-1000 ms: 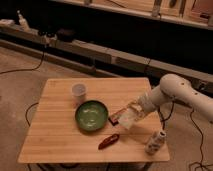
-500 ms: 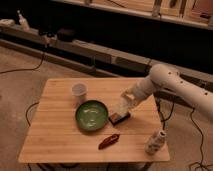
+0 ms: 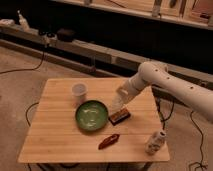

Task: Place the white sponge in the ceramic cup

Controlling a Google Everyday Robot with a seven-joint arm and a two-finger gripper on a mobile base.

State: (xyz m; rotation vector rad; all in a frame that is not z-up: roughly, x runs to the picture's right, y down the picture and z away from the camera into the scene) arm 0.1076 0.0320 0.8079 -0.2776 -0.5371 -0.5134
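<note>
The gripper point(image 3: 120, 98) hangs above the counter point(image 3: 52, 136), just past the right rim of the green bowl point(image 3: 91, 115). Its fingers are clamped narrow on the white sponge point(image 3: 116, 105), which hangs off the counter surface, pale and tilted at the end of the arm point(image 3: 165, 85).

1 second ago the gripper sat at about the same height but nearer the front right, close over the dark brown block point(image 3: 119, 116). Half a second ago it had moved level, left and back, and now it has shifted a little further left and back, toward the ceramic cup point(image 3: 79, 91). The arm's elbow has swung up and back with it.

The ceramic cup stands upright behind the bowl at the left, well apart from the sponge, unchanged. The brown block lies just right of the bowl, below the gripper. The red object point(image 3: 108, 142) and the white bottle point(image 3: 155, 142) keep their places near the front edge.
</note>
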